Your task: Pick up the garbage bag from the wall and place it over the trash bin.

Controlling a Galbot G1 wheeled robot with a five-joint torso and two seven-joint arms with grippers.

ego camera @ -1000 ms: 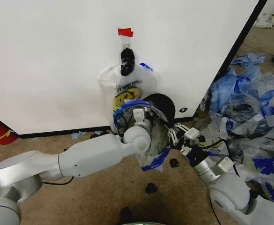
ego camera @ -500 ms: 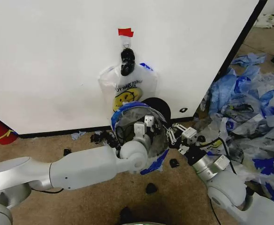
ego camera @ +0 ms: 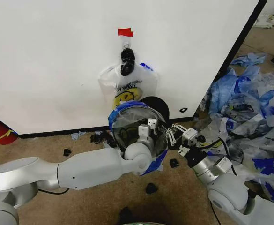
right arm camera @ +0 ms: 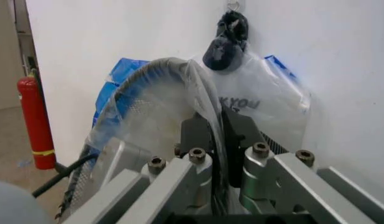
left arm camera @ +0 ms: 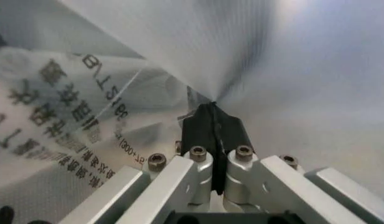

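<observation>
White wall (ego camera: 57, 61), both tools pinching garbage bag (ego camera: 134, 122) film

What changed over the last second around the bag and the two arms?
The left gripper, shut on the garbage bag, drew its arm back, stretching the bag's mouth wider left. The right gripper kept its pinch on the opposite edge. Another bag stayed hanging on the wall.

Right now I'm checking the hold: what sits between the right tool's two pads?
In the right wrist view, a fold of the garbage bag's clear film runs between the right tool's black pads.
</observation>
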